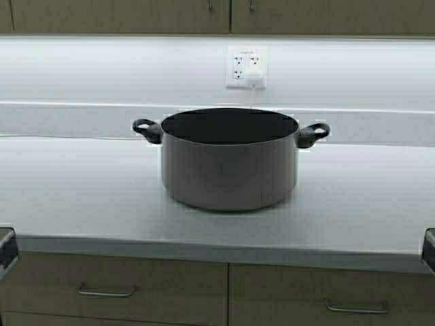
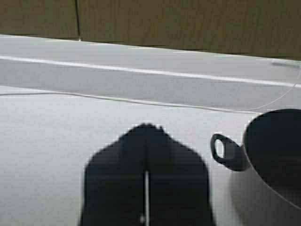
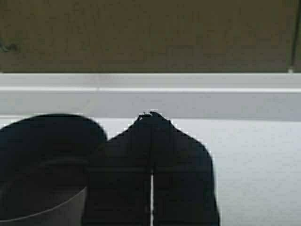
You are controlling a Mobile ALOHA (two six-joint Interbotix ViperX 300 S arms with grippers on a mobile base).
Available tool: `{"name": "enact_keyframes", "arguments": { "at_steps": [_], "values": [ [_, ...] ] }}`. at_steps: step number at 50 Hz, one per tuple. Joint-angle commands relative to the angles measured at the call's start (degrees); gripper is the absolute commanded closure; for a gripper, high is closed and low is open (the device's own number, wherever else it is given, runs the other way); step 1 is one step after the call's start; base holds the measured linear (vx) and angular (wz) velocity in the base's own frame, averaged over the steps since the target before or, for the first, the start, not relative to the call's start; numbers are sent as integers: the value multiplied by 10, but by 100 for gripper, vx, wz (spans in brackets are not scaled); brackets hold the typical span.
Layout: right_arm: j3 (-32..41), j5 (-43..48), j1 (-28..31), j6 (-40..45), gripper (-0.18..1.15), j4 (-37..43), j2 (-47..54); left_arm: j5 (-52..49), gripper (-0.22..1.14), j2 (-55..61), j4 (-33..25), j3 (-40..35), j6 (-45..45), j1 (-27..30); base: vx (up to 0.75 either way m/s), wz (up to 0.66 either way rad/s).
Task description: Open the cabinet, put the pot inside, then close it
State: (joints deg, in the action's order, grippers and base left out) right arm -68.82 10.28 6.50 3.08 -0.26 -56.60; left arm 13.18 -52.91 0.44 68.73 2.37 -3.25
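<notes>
The grey pot [image 1: 230, 163], dark inside with two black loop handles, stands upright on the white countertop [image 1: 81, 197]. The tan cabinet [image 1: 136, 17] hangs above the backsplash; only its lower edge and two short handles show, and its doors are closed. My left gripper [image 2: 146, 127] is shut and empty, low over the counter to the left of the pot [image 2: 275, 150], apart from its handle [image 2: 223, 151]. My right gripper [image 3: 151, 115] is shut and empty, to the right of the pot [image 3: 42, 160]. In the high view both sit at the frame's side edges.
A white wall outlet [image 1: 247, 66] with a plug and a thin cord is behind the pot. Tan drawer fronts [image 1: 109, 292] with horizontal handles run below the counter edge. Bare counter lies on both sides of the pot.
</notes>
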Motion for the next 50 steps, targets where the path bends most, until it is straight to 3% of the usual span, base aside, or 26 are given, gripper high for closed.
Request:
{"name": "enact_keyframes", "arguments": {
  "at_steps": [1,6,9,13,18,28,35,43,50],
  "values": [
    [25,-15,82,0,41,0,6,-38,48,-28,25,-18,2,-78,15,-1],
    [44,-15,141,2,-7,2,8,-80,0,-34,25,-26,4,-151,13,-1],
    [53,-15,175,4,-15,4,7,-98,-19,-28,25,-33,11,-192,11,-1],
    [61,-8,216,7,-4,9,14,-91,-10,-11,19,-38,14,-246,8,0],
    [69,13,257,6,-5,24,54,-39,-9,26,11,-44,14,-289,6,0],
    [123,145,317,-6,-5,24,204,69,-10,134,10,-73,14,-296,3,0],
    [192,210,322,-74,-5,49,302,127,-10,221,10,-119,13,-299,0,0],
    [283,246,337,-218,-5,233,404,195,-10,344,-4,-198,11,-323,0,0],
    [355,309,353,-348,-5,414,481,265,-10,459,-62,-278,-7,-326,0,0]
  ]
}}
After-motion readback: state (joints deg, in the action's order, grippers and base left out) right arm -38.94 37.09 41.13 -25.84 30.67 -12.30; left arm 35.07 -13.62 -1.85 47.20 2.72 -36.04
